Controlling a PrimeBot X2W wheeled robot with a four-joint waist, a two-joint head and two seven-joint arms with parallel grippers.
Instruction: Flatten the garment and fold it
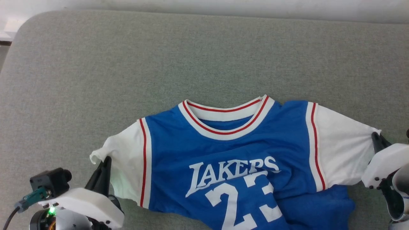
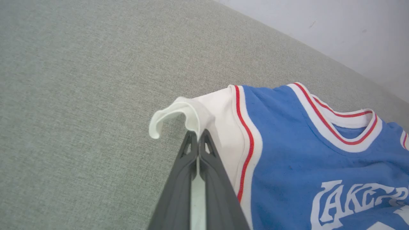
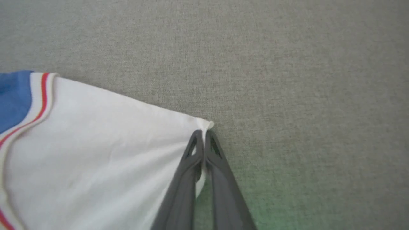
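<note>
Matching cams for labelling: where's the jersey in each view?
Head view: the garment lies lower centre, chest up, sleeves out to both sides.
Left wrist view: right half; left gripper, jaws shut on its white sleeve.
Right wrist view: left half; right gripper, jaws shut on a white sleeve corner.
Shared landmark: the grey fabric surface under it.

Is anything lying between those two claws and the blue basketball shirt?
Nothing visible. The left claw is shut on one white sleeve of the royal-blue LAKERS jersey shirt, the right claw on the other.
</note>
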